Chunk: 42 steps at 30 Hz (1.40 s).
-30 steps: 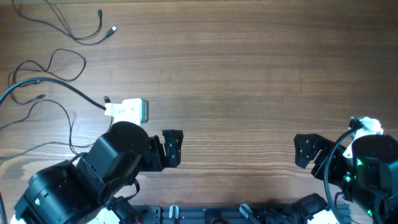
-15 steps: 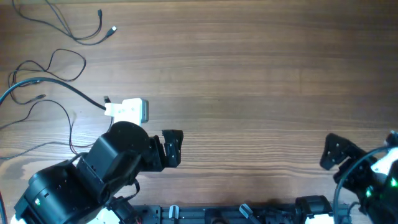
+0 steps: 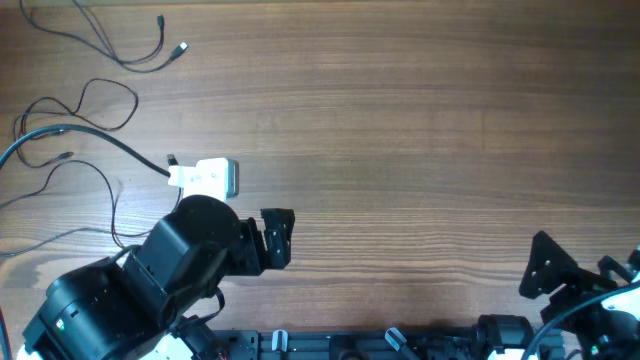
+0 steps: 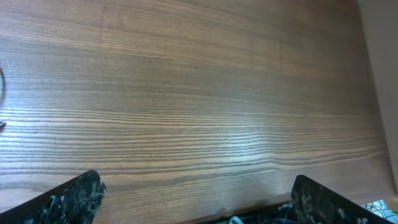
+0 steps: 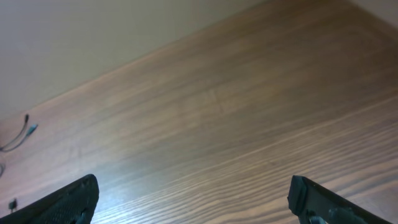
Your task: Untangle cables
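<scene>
Overhead view of a wooden counter [image 3: 400, 120]. Thin black cables [image 3: 134, 100] lie in loose loops to the left of and beyond the left arm's white wrist camera [image 3: 205, 178], and 2 small plugs lie farthest beyond it. The left end effector [image 3: 277, 238] sits just below and right of the camera, fingers spread wide, holding nothing. The right end effector [image 3: 548, 266], far to the camera's right, is also wide and empty. The cords look light, limp and likely to slip. A pinch near a plug or on a free loop, clear of crossings, seems the best hold.
</scene>
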Each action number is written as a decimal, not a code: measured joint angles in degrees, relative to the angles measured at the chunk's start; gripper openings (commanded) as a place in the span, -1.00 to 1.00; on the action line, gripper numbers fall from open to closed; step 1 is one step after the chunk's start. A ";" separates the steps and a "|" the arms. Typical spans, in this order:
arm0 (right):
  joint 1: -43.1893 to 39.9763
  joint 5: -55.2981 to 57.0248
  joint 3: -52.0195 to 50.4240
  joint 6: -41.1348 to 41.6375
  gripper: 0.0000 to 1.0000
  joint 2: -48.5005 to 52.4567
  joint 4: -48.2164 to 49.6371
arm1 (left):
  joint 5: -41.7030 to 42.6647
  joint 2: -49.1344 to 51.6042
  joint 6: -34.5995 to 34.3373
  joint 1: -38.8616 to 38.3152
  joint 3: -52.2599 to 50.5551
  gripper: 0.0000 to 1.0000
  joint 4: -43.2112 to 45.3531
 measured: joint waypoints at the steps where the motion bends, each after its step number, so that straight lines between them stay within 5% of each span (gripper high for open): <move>1: 0.00 -0.17 -2.47 -0.07 1.00 -0.90 2.08 | 0.00 0.00 0.00 0.00 0.00 1.00 -0.02; 10: 0.02 -17.05 -36.72 -10.45 0.99 -12.61 37.03 | -0.02 0.00 0.00 0.00 -0.04 1.00 -0.17; 16: 0.00 -23.23 -51.39 -11.91 0.99 -18.56 50.16 | 0.00 0.00 0.00 0.00 -0.04 1.00 -0.20; 30: 0.02 -24.83 -70.18 -12.63 0.99 -26.80 75.49 | -0.02 0.00 0.00 0.00 -0.04 1.00 -0.22; 42: 0.02 -24.72 -75.56 -13.05 0.99 -26.91 79.82 | -0.02 0.00 0.00 0.00 -0.04 1.00 -0.20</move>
